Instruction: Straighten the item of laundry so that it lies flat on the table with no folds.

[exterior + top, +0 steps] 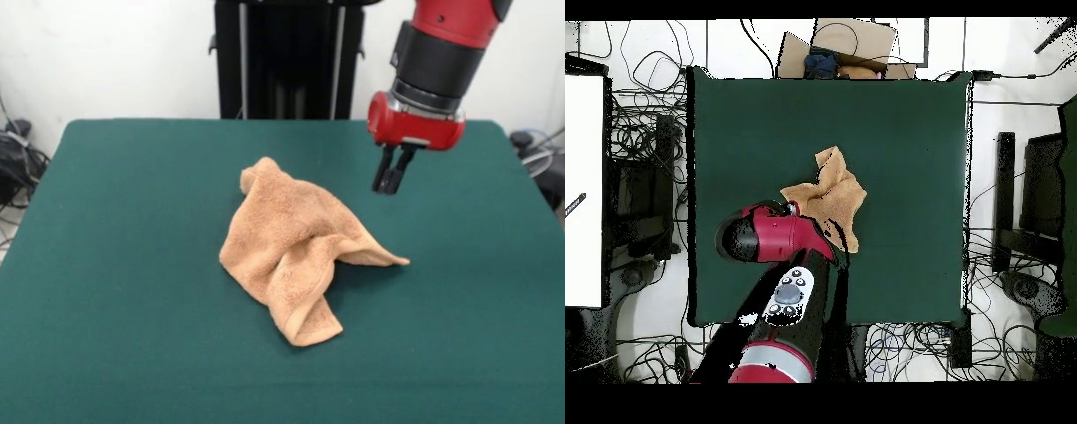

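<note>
A white wall stands behind the table [106,265], whose dark green top fills most of the front view; black cables lie on the floor off both of its ends. From overhead, tangled cables ring the table on every side, and an open cardboard box [843,45] sits just beyond the edge farthest from the robot's base — it holds something dark and something tan, too small to make out.

The towel [287,243] lies crumpled near the middle of the table, bunched into a ridge with several folds. One corner sticks out flat toward the arm's side in the front view, and a hemmed flap points toward the camera. No tag shows.

The red and black arm [441,53] comes down from the top of the front view. Its gripper [392,172] hangs in the air just beside the towel's upper part, clear of the cloth and above the green top. The two dark fingers [386,168] sit close together, nearly touching, with nothing between them — the jaws are closed and empty. Overhead, the red wrist [770,232] hides the fingertips.
</note>
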`<state>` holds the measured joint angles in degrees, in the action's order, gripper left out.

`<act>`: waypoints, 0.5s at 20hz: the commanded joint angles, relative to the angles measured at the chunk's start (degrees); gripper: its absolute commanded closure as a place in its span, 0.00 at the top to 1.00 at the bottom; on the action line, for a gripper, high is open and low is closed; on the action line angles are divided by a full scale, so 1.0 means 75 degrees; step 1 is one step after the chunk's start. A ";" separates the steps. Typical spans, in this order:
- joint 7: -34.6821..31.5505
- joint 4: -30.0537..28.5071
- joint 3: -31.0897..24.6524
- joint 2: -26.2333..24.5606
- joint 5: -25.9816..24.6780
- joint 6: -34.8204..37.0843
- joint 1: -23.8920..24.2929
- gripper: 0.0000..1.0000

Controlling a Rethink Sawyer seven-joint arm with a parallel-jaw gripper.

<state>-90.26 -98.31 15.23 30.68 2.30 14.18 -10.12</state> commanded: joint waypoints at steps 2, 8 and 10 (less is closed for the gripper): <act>-0.1648 -0.0237 -0.0244 -0.0251 0.0196 0.0099 -0.0101 0.00; -0.1669 -0.0171 -0.0128 -0.0284 0.0199 0.0188 -0.0180 1.00; -0.1676 -0.0176 -0.0119 -0.0281 0.0200 0.0184 -0.0190 1.00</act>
<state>-90.26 -98.31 15.24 30.68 2.29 14.18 -10.51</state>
